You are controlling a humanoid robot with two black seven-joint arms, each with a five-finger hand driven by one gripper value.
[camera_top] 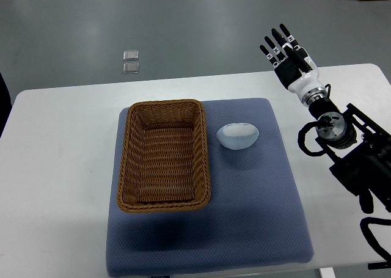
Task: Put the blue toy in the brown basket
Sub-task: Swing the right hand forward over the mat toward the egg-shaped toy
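1. One hand [286,51] shows in the top view: the right one, on an arm that comes in from the right edge of the picture.
2. Its fingers [269,51] are spread and straight, pointing toward the far edge of the picture, leaning left, and they hold nothing.
3. That hand hangs past the far edge of the desk [58,168], over the grey floor [183,27], well apart from the toy and the basket.
4. Black joints and cables of the right arm [354,162] lie over the right side of the desk.
5. A blue mat [256,211] covers the middle of the white desk.
6. The brown basket [164,155] stands on the left part of the mat, a woven rectangle with its long side running from near to far.
7. Nothing lies inside the basket; its woven bottom shows bare.
8. The blue toy [238,135] is a pale blue, rounded, egg-like thing with a whiter top.
9. It rests on the mat just beside the basket's right wall, near the far end of that wall, with a narrow strip of mat between them.
10. Two small clear squares [130,62] lie on the floor beyond the desk, one just behind the other.
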